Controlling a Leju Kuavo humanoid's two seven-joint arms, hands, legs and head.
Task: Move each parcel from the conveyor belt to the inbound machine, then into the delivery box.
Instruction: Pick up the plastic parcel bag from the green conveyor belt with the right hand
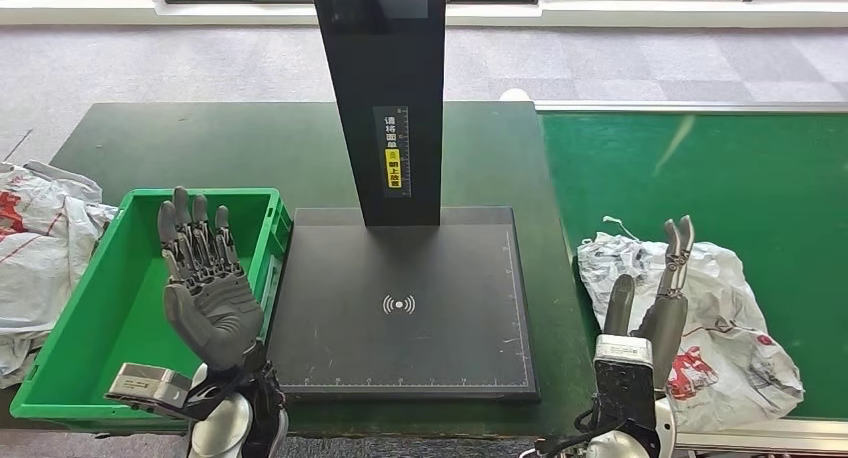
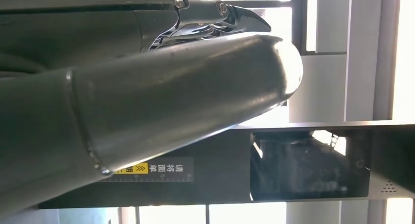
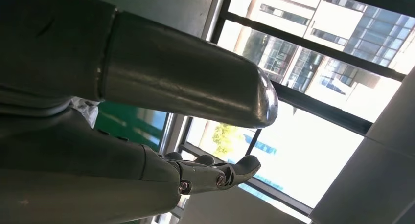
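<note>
Spanning the right side of the head view, the green conveyor belt [image 1: 700, 168] is the biggest thing, butted against a dark green table [image 1: 200, 143] that fills the middle and left. Centre frame: the inbound machine [image 1: 400, 308], a flat black scan plate with a wireless symbol, and a black post rising from its back edge with a yellow label. Nothing lies on the plate.

Lower left: green delivery box [image 1: 75, 328], sitting on the table just beside the plate's left edge, no parcel visible in it. Far left edge: a heap of white bags [image 1: 40, 238] with red print, touching the box's outer wall.

Lower right: the parcel [image 1: 720, 318], a crumpled white plastic bag with red print, lying on the belt near its front left corner.

Left hand [image 1: 205, 283]: raised over the box's right wall, palm up, fingers straight and spread, released, holding nothing. Right hand [image 1: 655, 298]: upright at the parcel's left edge, thumb and fingers apart, released, nothing grasped; can't tell whether it touches the bag.
</note>
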